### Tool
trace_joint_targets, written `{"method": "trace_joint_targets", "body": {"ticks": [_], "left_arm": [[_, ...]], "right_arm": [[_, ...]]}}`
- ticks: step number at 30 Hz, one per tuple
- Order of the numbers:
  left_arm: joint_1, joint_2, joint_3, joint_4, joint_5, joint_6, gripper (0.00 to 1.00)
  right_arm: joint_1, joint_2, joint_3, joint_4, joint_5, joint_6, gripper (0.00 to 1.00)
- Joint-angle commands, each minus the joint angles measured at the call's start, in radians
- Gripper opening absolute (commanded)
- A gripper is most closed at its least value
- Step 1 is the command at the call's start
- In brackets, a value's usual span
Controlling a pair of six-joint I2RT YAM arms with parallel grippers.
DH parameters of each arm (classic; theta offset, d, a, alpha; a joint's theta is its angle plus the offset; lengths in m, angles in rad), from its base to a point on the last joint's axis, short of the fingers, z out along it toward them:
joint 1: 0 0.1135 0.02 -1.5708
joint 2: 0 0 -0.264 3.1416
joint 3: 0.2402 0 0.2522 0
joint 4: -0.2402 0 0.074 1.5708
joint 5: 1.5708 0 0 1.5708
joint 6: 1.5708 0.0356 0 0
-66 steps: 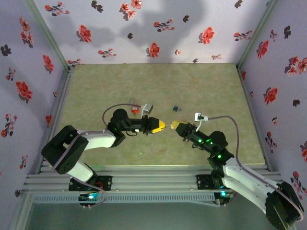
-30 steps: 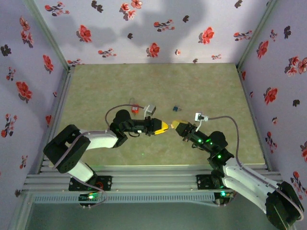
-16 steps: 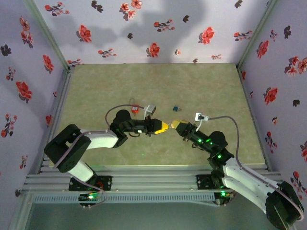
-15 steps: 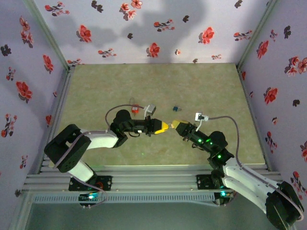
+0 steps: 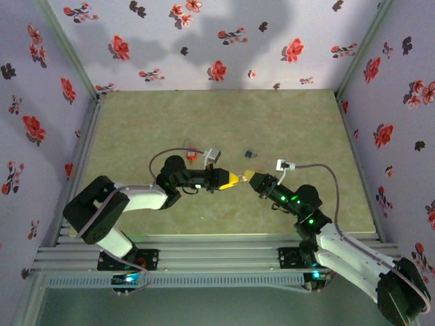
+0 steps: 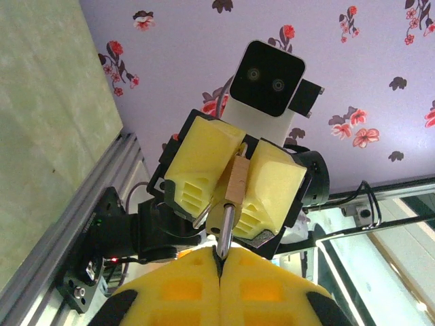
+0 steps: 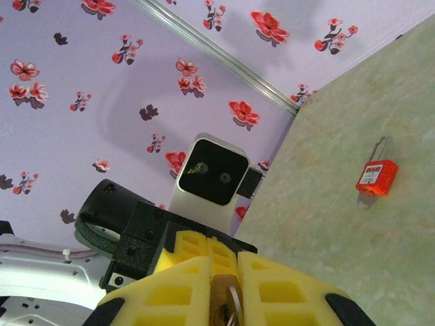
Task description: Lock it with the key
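Tan-headed, the key [image 6: 232, 204] is hanging above mid-table, the right gripper [image 5: 253, 176] pinching its head and the left gripper [image 5: 232, 178] clamping nearly shut on the blade tip. With both gripping, a misaligned pull is risking a twisted or dropped key. The red padlock [image 5: 192, 155] is lying just beyond the left arm, with bare table [image 5: 272, 115] all round it and the walls well apart.

Counted 2 arms: left arm [image 5: 136, 198], right arm [image 5: 340, 248]. There were 2 grippers: left gripper [image 5: 237, 179], right gripper [image 5: 248, 176]. 1 key [image 6: 236, 182] sat between them. 1 red padlock [image 5: 192, 155] lay far left of them. 1 small blue item [image 5: 249, 155] lay just beyond them.
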Motion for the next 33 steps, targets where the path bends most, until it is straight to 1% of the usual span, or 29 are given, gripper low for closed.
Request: {"method": "trace_joint_targets", "body": {"ticks": [1,6,24,33], "left_arm": [[-0.011,0.005,0.006,0.016,0.006,0.047,0.0],[-0.012,0.008,0.007,-0.003,0.007,0.06,0.0],[-0.02,0.001,0.026,-0.021,-0.005,0.076,0.0],[-0.026,-0.026,0.038,-0.105,-0.017,0.131,0.0]], "right_arm": [[0.013,-0.006,0.042,-0.033,-0.013,0.019,0.0],[0.013,-0.006,0.065,-0.075,-0.018,0.025,0.0],[0.019,0.026,0.077,-0.063,-0.031,0.073,0.0],[0.029,0.027,0.084,-0.075,-0.032,0.093,0.0]]}}
